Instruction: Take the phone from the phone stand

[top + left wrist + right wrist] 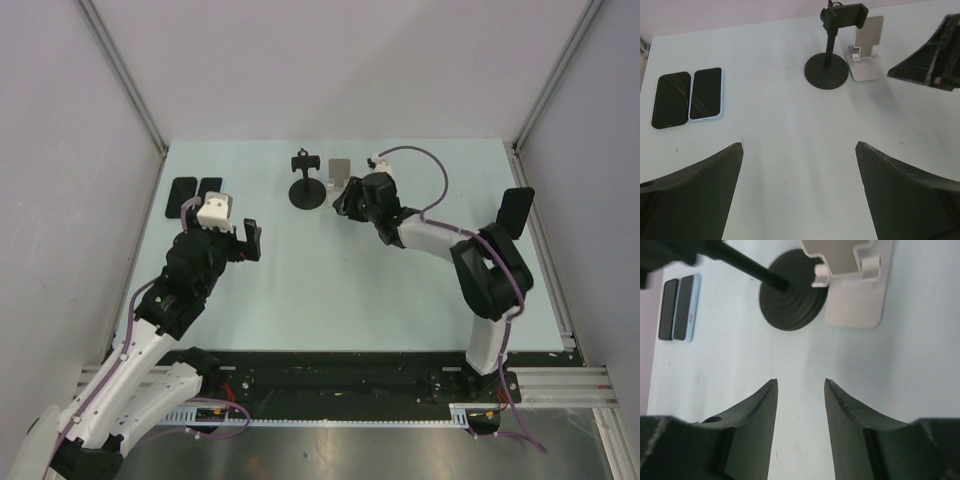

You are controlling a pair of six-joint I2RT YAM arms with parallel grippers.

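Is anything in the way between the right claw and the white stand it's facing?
Nothing visible. Only bare table lies between the right gripper and the white stand. The black stand sits close beside the white one, to its left in the wrist view, out of the path. Both stands look empty.

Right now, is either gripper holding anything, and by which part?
Nothing is held. The left gripper and the right gripper are both open and empty; the black phone and the blue-cased phone lie flat on the table.
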